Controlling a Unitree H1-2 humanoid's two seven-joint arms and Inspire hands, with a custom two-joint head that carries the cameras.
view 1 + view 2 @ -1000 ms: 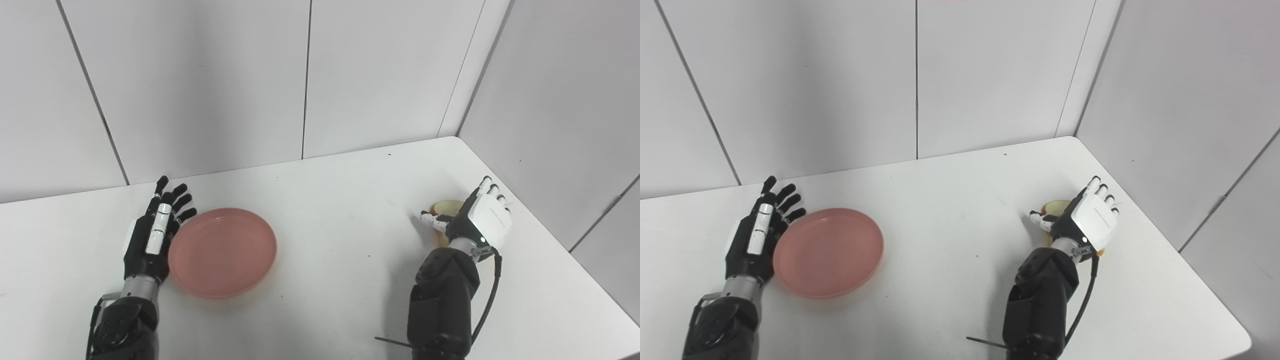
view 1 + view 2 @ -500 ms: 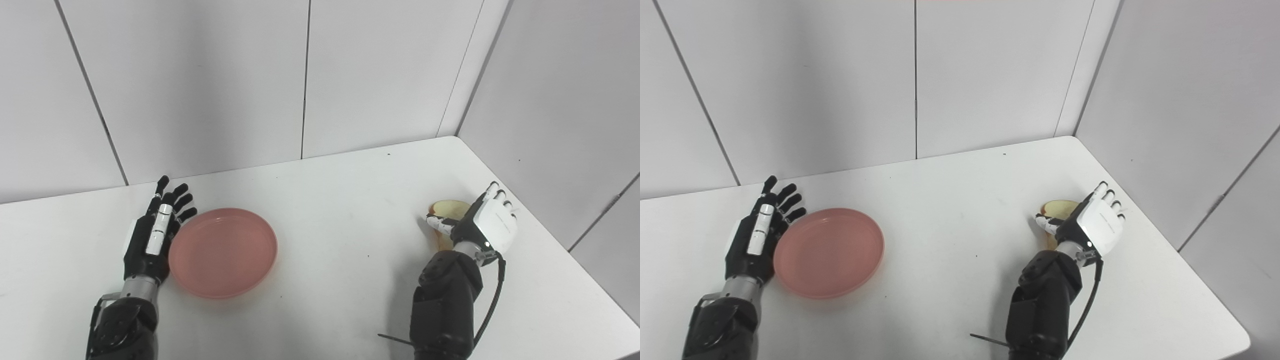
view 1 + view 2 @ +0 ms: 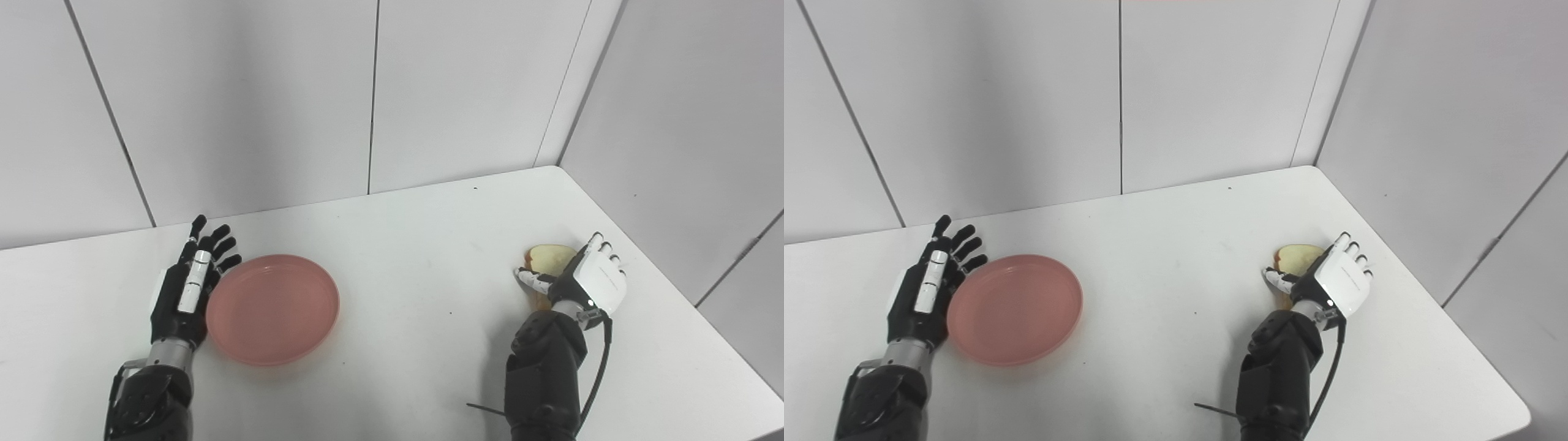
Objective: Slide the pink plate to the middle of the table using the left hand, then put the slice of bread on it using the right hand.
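White table [image 3: 398, 245] fills the lower frame, top faintly speckled with small dark marks. Its far right corner sits in the corner of pale grey panelled walls [image 3: 245, 104]; dark vertical seams divide the panels. Lighting even, diffuse, soft shadows only.

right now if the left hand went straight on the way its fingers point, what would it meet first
The left hand points toward the back wall, beside the pink plate rather than at it. The white table ahead looks bare, so probably the wall first, though depth is unclear.
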